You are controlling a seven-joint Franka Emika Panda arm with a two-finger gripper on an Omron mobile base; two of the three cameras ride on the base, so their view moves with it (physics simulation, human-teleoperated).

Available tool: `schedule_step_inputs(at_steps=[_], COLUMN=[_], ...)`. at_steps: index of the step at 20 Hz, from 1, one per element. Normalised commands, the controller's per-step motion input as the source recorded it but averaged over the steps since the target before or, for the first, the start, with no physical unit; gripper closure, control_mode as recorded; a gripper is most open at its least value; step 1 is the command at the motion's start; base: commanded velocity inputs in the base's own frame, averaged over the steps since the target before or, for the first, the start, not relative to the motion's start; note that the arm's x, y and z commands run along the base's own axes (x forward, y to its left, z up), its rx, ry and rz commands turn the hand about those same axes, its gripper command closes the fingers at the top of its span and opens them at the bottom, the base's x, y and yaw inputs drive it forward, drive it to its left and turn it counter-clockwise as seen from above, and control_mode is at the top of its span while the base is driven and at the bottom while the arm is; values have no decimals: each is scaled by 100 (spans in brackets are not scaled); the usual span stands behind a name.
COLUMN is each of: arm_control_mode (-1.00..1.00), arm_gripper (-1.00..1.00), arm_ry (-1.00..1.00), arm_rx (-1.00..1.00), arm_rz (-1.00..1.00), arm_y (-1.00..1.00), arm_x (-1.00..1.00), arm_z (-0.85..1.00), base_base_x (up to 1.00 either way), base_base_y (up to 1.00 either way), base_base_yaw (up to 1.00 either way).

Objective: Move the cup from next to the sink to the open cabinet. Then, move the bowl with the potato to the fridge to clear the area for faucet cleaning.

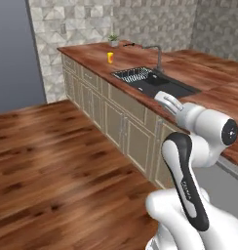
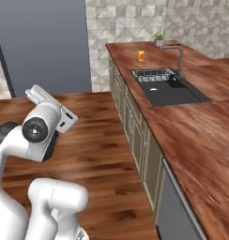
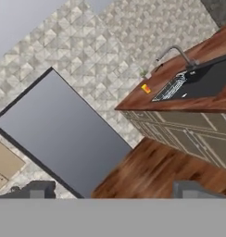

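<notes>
Hand view alone shows end effector (image 3: 113, 189) fingertips, wide apart, empty. Cup (image 1: 110, 57), small yellow tumbler, upright set in from bench front edge, left of sink (image 1: 157, 83).

Small potted plant (image 1: 113, 39) at the wooden counter's (image 1: 199, 78) back, by the tiled wall (image 1: 82, 19).

No legible text, number or sign. The cup (image 1: 110, 57) beside the sink (image 1: 155, 83) carries a red-orange mark — too small to read. The arm's dark link (image 1: 188, 188) bears lettering — blurred, unreadable.
</notes>
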Motion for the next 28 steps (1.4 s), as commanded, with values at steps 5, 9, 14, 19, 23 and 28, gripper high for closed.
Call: schedule_step_inputs(at_steps=[5,9,14,19,23,28], arm_control_mode=[100,100,100,100,100,100], arm_gripper=[-100,-100,-100,-100,-100,-100], arm_ry=[0,0,0,0,0,0], arm_rx=[0,0,0,0,0,0], arm_rz=[0,0,0,0,0,0], arm_y=[0,0,0,0,0,0], arm_x=[0,0,0,0,0,0], arm_z=[0,0,0,0,0,0], base_base_x=[100,100,100,78,58,30], base_base_y=[100,100,100,100,100,100], base_base_yaw=[-44,-45,-42,-38,-37,-35])
